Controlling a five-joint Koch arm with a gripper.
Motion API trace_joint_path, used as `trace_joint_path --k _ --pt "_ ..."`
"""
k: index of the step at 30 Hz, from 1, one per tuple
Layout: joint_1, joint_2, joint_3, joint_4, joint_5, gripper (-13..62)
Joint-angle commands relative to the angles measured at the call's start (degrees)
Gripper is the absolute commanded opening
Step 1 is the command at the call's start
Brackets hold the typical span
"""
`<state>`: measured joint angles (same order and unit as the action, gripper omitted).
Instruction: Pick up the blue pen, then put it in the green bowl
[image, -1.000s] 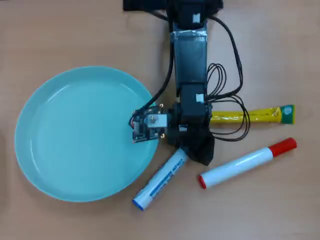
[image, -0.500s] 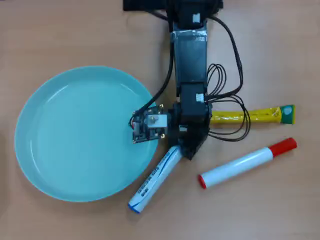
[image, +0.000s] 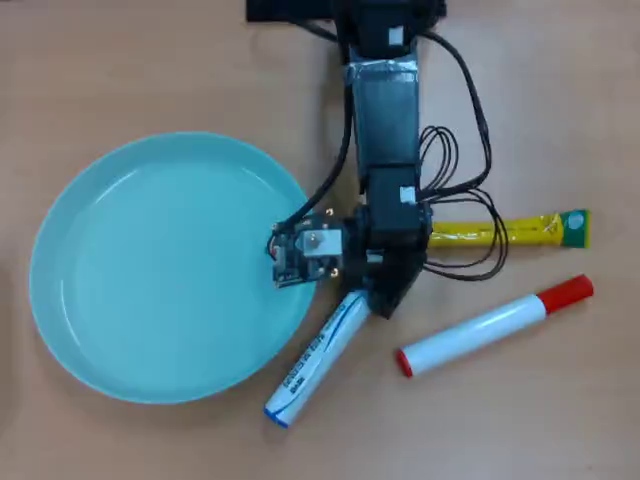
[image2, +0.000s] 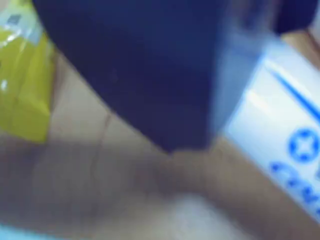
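The blue pen (image: 315, 360) lies slanted on the table beside the lower right rim of the green bowl (image: 150, 270). Its blue-ringed end points down-left, and its upper end is hidden under the gripper. My gripper (image: 372, 300) sits over that upper end, its dark jaws closed around the barrel. The wrist view is blurred: a dark jaw fills the top, and the pen's white barrel with its blue print (image2: 280, 145) lies against the jaw at the right. The bowl holds nothing.
A red-capped white marker (image: 490, 325) lies to the right of the gripper in the overhead view. A yellow sachet (image: 520, 230) lies above it, partly under the arm's cables, and shows again in the wrist view (image2: 25, 75). The arm reaches in from the top edge.
The jaws have narrowed onto the pen's upper end. The pen has swung steeper, its lower end shifting left and then slightly back right. The wrist has edged right.
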<state>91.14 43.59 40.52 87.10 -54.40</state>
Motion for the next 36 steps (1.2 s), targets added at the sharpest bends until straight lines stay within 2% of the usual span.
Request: trace_joint_path --k 1,19,31,36 --pt "-1.2 2.2 -4.0 3.6 0.5 -7.4" --pt "-6.1 21.5 -4.0 8.2 8.0 -7.2" --pt "-6.2 32.2 -3.3 8.2 30.3 -7.1" --pt "-5.1 35.2 -3.3 9.6 33.5 -7.1"
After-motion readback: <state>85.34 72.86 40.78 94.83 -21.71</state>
